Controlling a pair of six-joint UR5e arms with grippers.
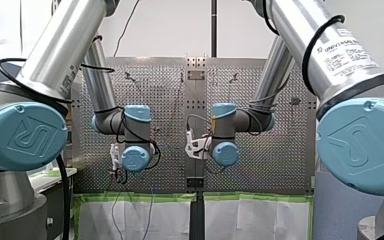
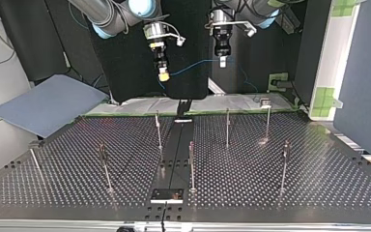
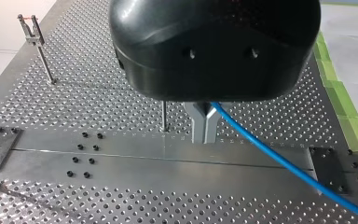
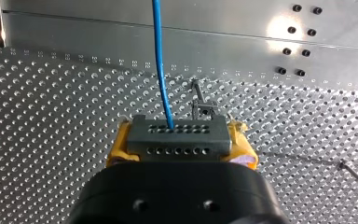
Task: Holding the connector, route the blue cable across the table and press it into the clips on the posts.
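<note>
In the right wrist view my right gripper [image 4: 179, 144] is shut on a grey connector [image 4: 177, 133], yellow pads [image 4: 117, 147] on both its sides. The blue cable [image 4: 161, 60] leaves the connector and runs ahead over the table. My left gripper [image 3: 204, 139] has its metal fingers [image 3: 198, 125] shut on the blue cable [image 3: 279, 161], which trails off to one side. In the top view both grippers hang high above the table's far edge, my right gripper [image 2: 163, 75] at the left, my left gripper [image 2: 223, 61] at the right, with the cable [image 2: 195, 66] slung between them.
Several thin posts with clips stand on the perforated table [image 2: 319, 183], among them ones at the middle [image 2: 192, 164], far middle [image 2: 158, 129] and right [image 2: 284, 166]. A grey board [image 2: 48, 104] lies at the top view's left. Green tape [image 2: 232, 112] lines the far edge.
</note>
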